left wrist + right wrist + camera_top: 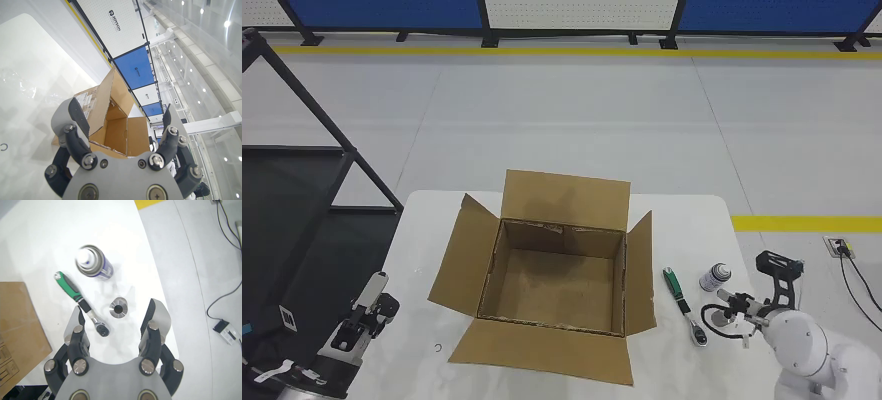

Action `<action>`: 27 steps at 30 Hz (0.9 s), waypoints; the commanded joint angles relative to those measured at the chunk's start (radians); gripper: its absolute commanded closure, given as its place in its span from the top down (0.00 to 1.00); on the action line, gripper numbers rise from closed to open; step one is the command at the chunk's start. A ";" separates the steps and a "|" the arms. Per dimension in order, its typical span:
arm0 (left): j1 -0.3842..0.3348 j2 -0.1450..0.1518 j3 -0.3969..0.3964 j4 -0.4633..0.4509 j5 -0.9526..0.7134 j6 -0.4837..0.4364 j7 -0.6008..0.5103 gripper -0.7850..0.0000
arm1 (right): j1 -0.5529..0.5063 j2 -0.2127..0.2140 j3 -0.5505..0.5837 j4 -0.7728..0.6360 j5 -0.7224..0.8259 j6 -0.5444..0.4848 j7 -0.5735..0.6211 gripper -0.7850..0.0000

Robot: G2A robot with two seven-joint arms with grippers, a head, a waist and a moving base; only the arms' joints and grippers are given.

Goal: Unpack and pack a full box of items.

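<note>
My right fingers [115, 308] are spread wide with nothing between them, hanging above a small silver metal socket [122, 306] that stands on end with its bore facing up. I judge the spray can to be the next pick for repacking. I would go over to it so the fingers straddle the can, then close low on its wall, because a smooth round piece like this could squirt out of a high pinch. One finger passes just beside the head of the ratchet wrench with the green and black handle [82, 302], so I would keep clear of it to avoid dragging it along. Past the wrench handle the blue spray can with a white cap [95, 263] stands upright, near but apart. My left fingers [121, 107] are also open and empty, held off the near left corner of the brown cardboard box [564, 200] and aimed toward it. The box sits mid-surface with all four flaps folded out and a bare bottom, so unpacking looks done, with the three items lying to its right. The white surface [692, 225] has rounded corners. Around it lie grey floor with a yellow line, a fence of blue and white panels, and a cable running to a small adapter.
</note>
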 commanded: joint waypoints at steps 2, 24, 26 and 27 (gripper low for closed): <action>0.000 0.000 0.000 0.000 0.000 0.000 0.000 1.00 | -0.064 0.001 0.021 -0.112 0.129 -0.053 -0.058 1.00; 0.000 0.000 0.000 0.000 0.000 0.000 0.000 1.00 | -0.139 0.020 0.011 -0.315 0.377 -0.187 -0.131 1.00; 0.000 0.000 0.000 0.000 0.000 0.000 0.000 1.00 | -0.139 0.020 0.011 -0.315 0.377 -0.187 -0.131 1.00; 0.000 0.000 0.000 0.000 0.000 0.000 0.000 1.00 | -0.139 0.020 0.011 -0.315 0.377 -0.187 -0.131 1.00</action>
